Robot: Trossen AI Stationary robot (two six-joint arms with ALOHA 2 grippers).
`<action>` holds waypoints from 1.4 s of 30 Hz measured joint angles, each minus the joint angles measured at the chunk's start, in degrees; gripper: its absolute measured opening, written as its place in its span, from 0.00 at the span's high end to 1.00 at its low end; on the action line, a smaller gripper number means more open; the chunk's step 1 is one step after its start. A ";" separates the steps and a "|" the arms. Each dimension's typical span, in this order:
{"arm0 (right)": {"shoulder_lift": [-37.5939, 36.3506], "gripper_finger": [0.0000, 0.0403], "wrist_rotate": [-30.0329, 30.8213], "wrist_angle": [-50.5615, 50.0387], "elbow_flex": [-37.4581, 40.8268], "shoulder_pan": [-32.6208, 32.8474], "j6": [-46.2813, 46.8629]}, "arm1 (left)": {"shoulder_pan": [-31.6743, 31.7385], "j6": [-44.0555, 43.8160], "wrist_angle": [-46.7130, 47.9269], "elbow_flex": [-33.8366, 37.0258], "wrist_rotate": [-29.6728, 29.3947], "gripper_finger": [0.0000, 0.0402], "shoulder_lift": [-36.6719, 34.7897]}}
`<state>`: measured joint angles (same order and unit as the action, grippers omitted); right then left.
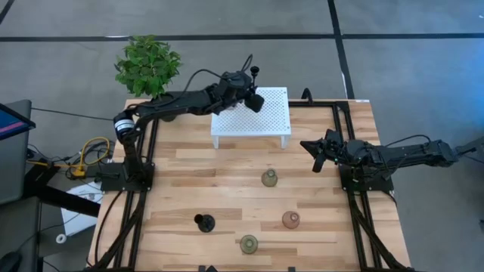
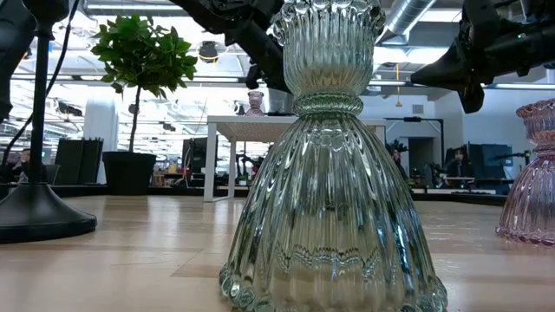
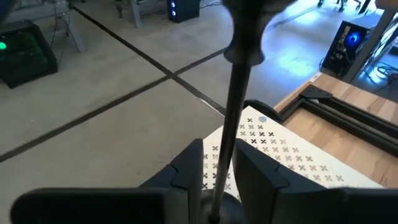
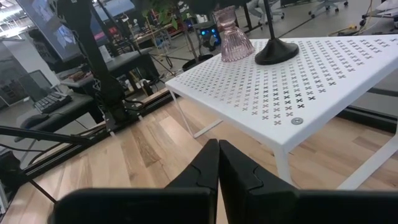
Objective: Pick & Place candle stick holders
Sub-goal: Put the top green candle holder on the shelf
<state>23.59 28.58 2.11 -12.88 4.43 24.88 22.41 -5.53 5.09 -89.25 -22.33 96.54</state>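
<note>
A white perforated stand [image 1: 253, 121] sits at the table's far middle. On it stand a pink glass holder [image 4: 229, 32] and a black holder, its round base [image 4: 277, 53] flat on the stand's top. My left gripper [image 3: 219, 163] is over the stand, slightly open, with a finger on each side of the black holder's thin stem [image 3: 231, 118]. Two olive-green holders [image 1: 269, 178] [image 1: 248, 244], a pink one [image 1: 291, 220] and a black one [image 1: 204, 222] stand on the table. My right gripper [image 1: 318, 155] is shut and empty, to the stand's right. My left gripper has its fingers [image 3: 258, 174] on either side of the black holder's stem [image 3: 225, 155], about midway up it, coming slantwise from the table's left and above. The white stand shows between one finger and the stem. Whether the other finger touches the stem, I cannot tell.
A potted green plant [image 1: 147, 64] stands at the far left corner of the table. Black rails [image 1: 352, 204] run along both sides of the table. The wood between the stand and the loose holders is bare.
</note>
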 joint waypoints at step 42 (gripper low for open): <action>-0.02 1.00 -0.02 0.20 0.00 0.04 0.00 | -20.00 7.04 6.76 0.00 26.99 0.92 -20.80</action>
<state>23.57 28.56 2.31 -12.88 4.47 24.88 2.41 1.50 11.86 -89.25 4.67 75.74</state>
